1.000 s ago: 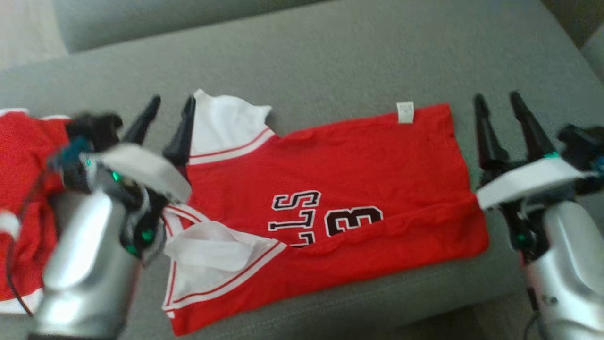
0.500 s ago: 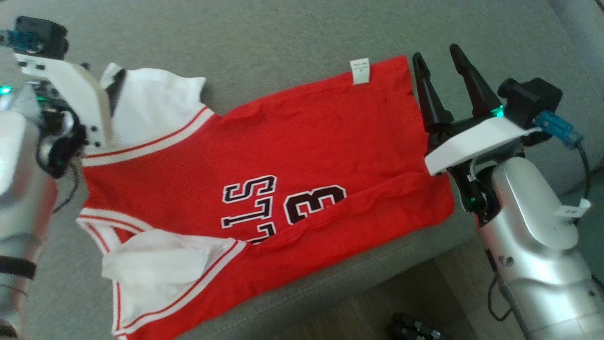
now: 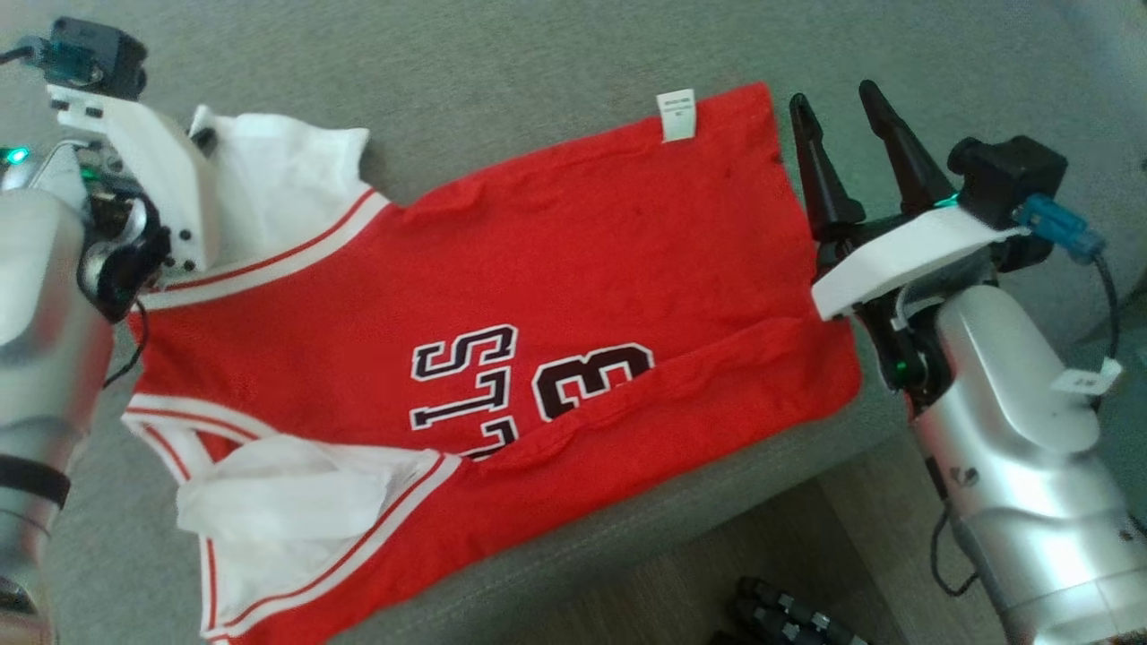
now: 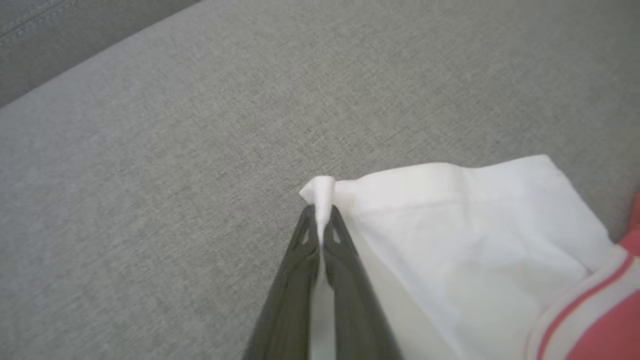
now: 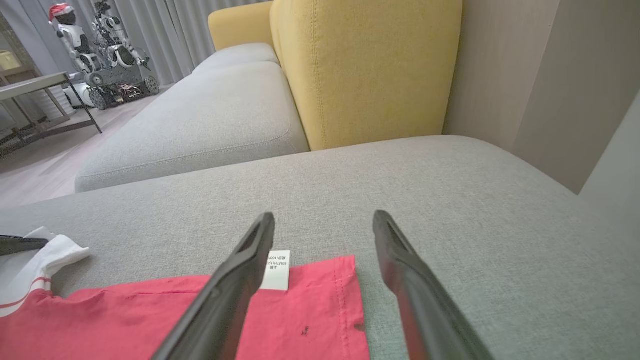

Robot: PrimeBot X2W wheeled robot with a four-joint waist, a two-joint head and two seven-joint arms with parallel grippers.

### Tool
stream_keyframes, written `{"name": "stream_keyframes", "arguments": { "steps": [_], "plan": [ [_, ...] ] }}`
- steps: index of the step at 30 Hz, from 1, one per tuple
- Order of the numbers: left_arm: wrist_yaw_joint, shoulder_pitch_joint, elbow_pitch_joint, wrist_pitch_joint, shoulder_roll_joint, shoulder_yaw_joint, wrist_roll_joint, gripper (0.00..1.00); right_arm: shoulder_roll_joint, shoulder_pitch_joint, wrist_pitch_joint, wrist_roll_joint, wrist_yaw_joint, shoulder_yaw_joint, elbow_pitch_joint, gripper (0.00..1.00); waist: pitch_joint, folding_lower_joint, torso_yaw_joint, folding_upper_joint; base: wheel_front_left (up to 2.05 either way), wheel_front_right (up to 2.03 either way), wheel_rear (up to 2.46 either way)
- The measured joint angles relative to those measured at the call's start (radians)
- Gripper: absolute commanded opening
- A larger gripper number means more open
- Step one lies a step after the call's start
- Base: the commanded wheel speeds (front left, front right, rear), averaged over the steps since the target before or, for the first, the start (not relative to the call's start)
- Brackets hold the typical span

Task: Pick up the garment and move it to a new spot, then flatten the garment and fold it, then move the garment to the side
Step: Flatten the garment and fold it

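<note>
Pinching a white corner of the garment [image 4: 450, 225], the left gripper [image 4: 320, 220] hangs over the grey sofa [image 4: 150, 150]; beyond the spread right gripper [image 5: 324, 216] rises a yellow cushion [image 5: 370, 65]

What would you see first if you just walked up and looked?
A big red jersey with black lettering lies spread across the grey sofa cushion. The left tool is pinched shut on its white sleeve corner, and the right tool stands open by the other end.
</note>
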Motion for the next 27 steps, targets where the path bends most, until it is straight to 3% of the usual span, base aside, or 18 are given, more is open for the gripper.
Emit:
{"name": "stream_keyframes", "arguments": {
  "steps": [7,12,16,21,27],
  "plan": [
    [0.000,-0.008,-0.031,-0.124,-0.023,-0.005,-0.056,0.00,-0.041,-0.049,0.083,0.096,0.000,-0.026,0.062,1.00,-0.011,0.0000,0.078,0.0000,0.00,0.00,0.00],
    [0.000,-0.003,-0.101,-0.181,-0.062,-0.030,-0.092,0.00,-0.151,-0.067,0.171,0.108,0.000,-0.030,0.172,1.00,-0.030,0.0000,0.165,0.0000,0.00,0.00,0.00],
    [0.000,0.039,-0.189,-0.198,-0.061,-0.068,-0.128,0.00,-0.198,-0.108,0.243,0.108,0.000,-0.024,0.269,1.00,-0.046,-0.0001,0.249,0.0000,0.00,0.00,0.00],
    [0.000,0.088,-0.261,-0.201,-0.049,-0.097,-0.142,0.00,-0.222,-0.141,0.299,0.117,0.000,-0.009,0.336,1.00,-0.050,0.0000,0.309,0.0000,0.00,0.00,0.00],
    [0.002,0.109,-0.312,-0.201,-0.043,-0.101,-0.148,0.00,-0.230,-0.142,0.326,0.125,0.000,-0.002,0.390,1.00,-0.044,-0.0001,0.334,0.0000,0.00,0.00,0.00]
  ]
}}
